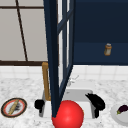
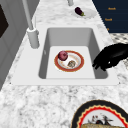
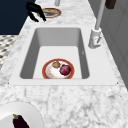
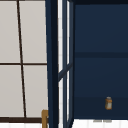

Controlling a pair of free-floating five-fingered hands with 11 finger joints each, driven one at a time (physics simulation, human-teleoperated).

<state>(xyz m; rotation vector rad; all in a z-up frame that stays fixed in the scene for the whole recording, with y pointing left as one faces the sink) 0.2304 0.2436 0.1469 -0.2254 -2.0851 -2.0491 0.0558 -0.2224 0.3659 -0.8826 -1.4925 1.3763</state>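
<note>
Above the sink (image 1: 80, 96), my right hand (image 1: 96, 101) hovers with fingers loosely curled, holding nothing, so I'd lower it squarely over the plate (image 2: 69, 61) carrying the red fruit (image 2: 63, 55).
</note>
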